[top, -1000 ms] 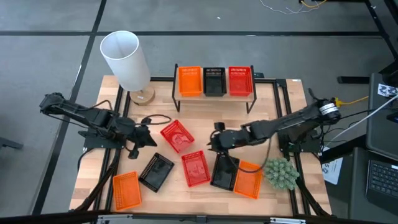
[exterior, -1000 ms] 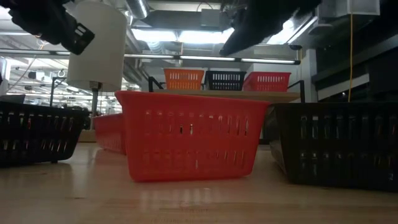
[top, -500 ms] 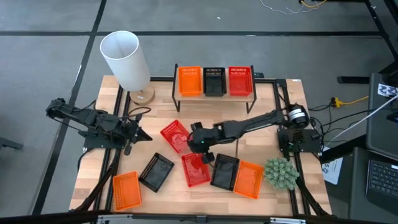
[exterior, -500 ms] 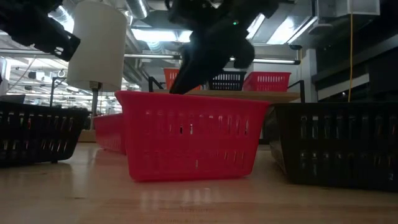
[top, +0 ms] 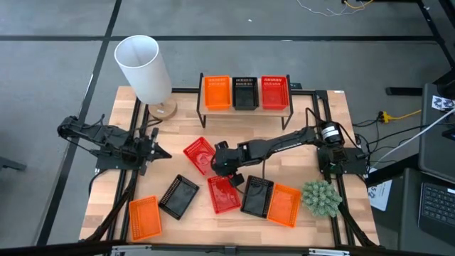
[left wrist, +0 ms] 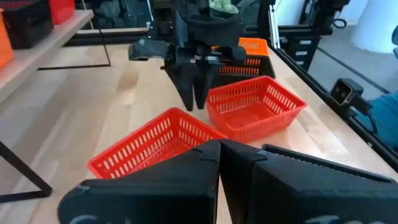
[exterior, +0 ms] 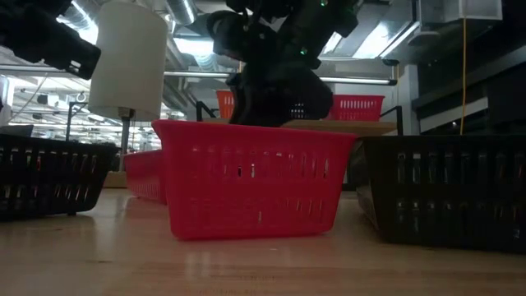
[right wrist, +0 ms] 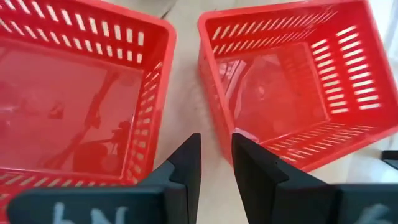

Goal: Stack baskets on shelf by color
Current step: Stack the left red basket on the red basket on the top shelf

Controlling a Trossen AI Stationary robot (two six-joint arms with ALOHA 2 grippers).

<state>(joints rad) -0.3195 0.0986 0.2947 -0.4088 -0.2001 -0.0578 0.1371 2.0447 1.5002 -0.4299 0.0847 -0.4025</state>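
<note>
The shelf (top: 245, 111) stands at the table's far side and carries one orange basket (top: 217, 92), one black basket (top: 245, 92) and one red basket (top: 274, 92). On the table lie two red baskets (top: 201, 155) (top: 224, 193), two black ones (top: 179, 196) (top: 256, 196) and two orange ones (top: 144, 217) (top: 284, 205). My right gripper (top: 219, 162) points down over the gap between the two red baskets (right wrist: 74, 106) (right wrist: 280, 81), its fingers a narrow gap apart and touching nothing that shows. My left gripper (top: 161, 151) waits shut near the table's left edge.
A white lamp (top: 146, 65) stands at the far left corner. A green plant (top: 321, 198) sits at the near right. Bare wood lies between the shelf and the loose baskets.
My right arm has swung from the table's right-centre toward the left and come down, ending over the gap between the two red baskets. My left gripper has drawn back a little toward the left edge. No basket has moved.
</note>
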